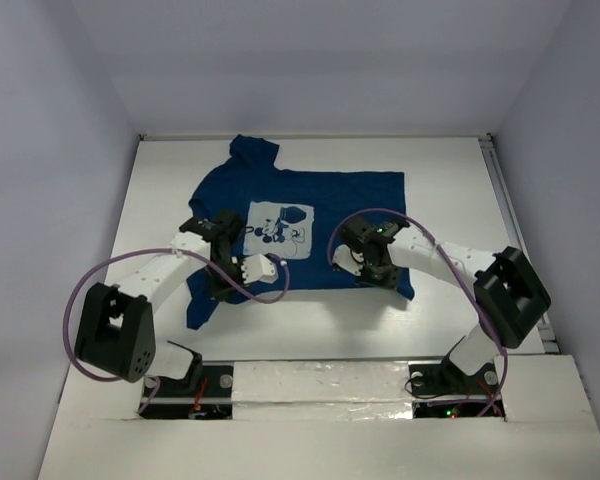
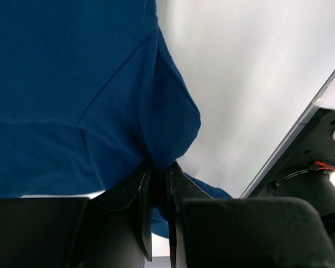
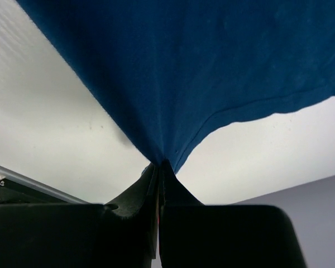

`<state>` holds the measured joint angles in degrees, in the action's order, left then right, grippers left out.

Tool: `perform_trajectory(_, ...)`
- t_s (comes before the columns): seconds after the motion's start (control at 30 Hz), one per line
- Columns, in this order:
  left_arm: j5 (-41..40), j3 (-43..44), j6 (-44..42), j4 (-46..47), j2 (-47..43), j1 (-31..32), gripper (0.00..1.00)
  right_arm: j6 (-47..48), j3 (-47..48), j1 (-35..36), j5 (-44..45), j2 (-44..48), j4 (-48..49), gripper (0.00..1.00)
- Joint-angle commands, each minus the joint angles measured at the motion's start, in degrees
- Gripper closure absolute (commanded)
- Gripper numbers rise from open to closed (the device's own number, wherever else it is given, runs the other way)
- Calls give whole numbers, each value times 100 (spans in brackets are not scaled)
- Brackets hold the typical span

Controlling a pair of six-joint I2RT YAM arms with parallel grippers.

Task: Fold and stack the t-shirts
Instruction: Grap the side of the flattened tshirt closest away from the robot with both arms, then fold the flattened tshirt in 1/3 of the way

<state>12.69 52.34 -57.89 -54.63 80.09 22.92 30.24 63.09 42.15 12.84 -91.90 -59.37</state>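
A dark navy-blue t-shirt (image 1: 330,200) with a white printed graphic (image 1: 280,228) lies spread on the white table (image 1: 450,190), one sleeve reaching toward the far wall. My left gripper (image 1: 218,288) is over the shirt's near-left part. In the left wrist view it (image 2: 159,167) is shut on a bunched fold of the blue cloth (image 2: 72,84). My right gripper (image 1: 378,278) is at the shirt's near-right corner. Seen from the right wrist, it (image 3: 162,164) is shut on a pinched edge of the cloth (image 3: 201,56), which rises taut from the fingertips.
Grey walls close the table on three sides. A metal rail (image 1: 520,240) runs along the right edge. A white ledge (image 1: 320,380) at the near edge carries both arm bases. Purple cables (image 1: 80,290) loop off each arm.
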Motion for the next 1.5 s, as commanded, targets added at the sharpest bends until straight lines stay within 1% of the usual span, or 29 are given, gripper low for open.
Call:
perform_trajectory(0.0,-249,153,-249,-556,-494,-146,93,79,10,4,-256,-108,-136,100)
perform_trajectory(0.13,-144,452,-346,-706,-592,-200,93,131,63,4,-273,-380,-136,100)
perform_trajectory(0.23,49,637,-390,-795,-487,-200,92,175,273,4,-352,-478,-223,100)
perform_trajectory(0.4,-117,795,-504,-654,-267,-200,92,254,607,4,-177,-522,-372,100)
perform_trajectory(0.53,-117,1269,-592,-645,268,-305,92,307,862,4,25,-645,-417,100)
perform_trajectory(0.67,-319,1753,-619,-531,717,-366,91,333,1082,-110,183,-829,-461,100)
perform_trajectory(0.83,-399,2447,-627,-364,1393,-367,90,369,1109,-233,368,-996,-452,100)
perform_trajectory(1.07,-513,3273,-697,-434,2273,-367,88,483,1126,-470,570,-1146,-461,100)
perform_trajectory(1.23,-513,4029,-724,-592,2887,-367,88,571,1328,-576,623,-1225,-461,100)
perform_trajectory(1.47,-803,4829,-750,-724,3407,-367,86,667,1636,-682,658,-1506,-487,100)
